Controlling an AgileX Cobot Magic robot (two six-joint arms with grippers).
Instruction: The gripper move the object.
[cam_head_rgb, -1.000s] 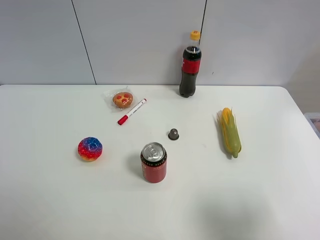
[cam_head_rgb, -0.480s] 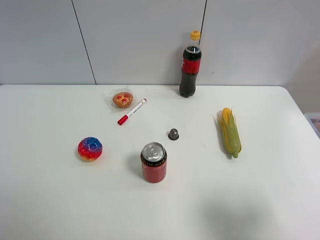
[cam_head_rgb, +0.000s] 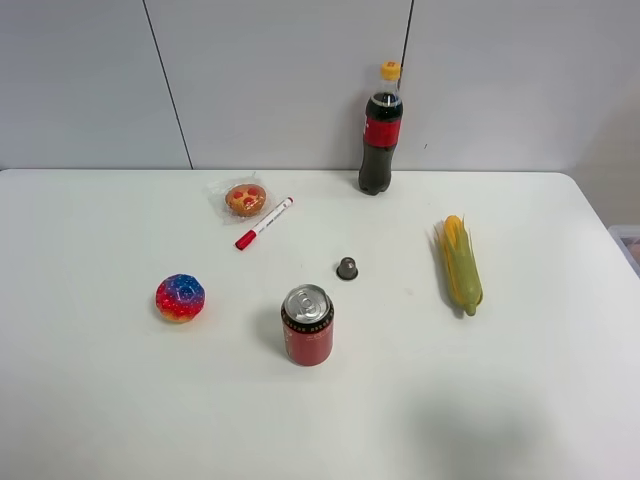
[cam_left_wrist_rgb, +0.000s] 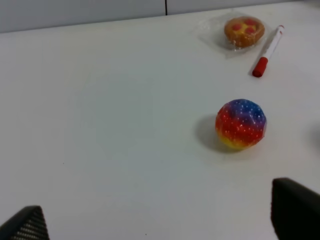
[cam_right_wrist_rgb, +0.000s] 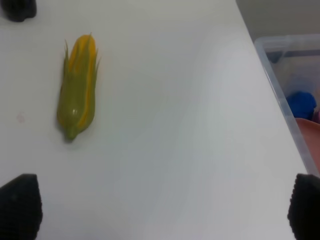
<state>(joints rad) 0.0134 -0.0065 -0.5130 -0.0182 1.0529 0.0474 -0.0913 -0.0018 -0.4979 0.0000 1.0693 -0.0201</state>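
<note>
The object, a tiny dark grey-brown capsule cup (cam_head_rgb: 347, 268), stands on the white table (cam_head_rgb: 520, 400) just behind and to the right of the red soda can (cam_head_rgb: 308, 325). It shows in neither wrist view. No arm shows in the exterior high view. My left gripper (cam_left_wrist_rgb: 160, 220) is open and empty, with only its black fingertips (cam_left_wrist_rgb: 295, 210) in view, short of the multicoloured ball (cam_left_wrist_rgb: 240, 124). My right gripper (cam_right_wrist_rgb: 162, 207) is open and empty, with its fingertips (cam_right_wrist_rgb: 20, 205) wide apart well short of the corn cob (cam_right_wrist_rgb: 77, 100).
A cola bottle (cam_head_rgb: 380, 130) stands at the back by the wall. A red marker pen (cam_head_rgb: 263, 223) and a wrapped pastry (cam_head_rgb: 245, 198) lie at the back left. The ball (cam_head_rgb: 180, 297) lies left, the corn (cam_head_rgb: 461, 265) right. A clear bin (cam_right_wrist_rgb: 295, 85) stands beyond the table's right edge.
</note>
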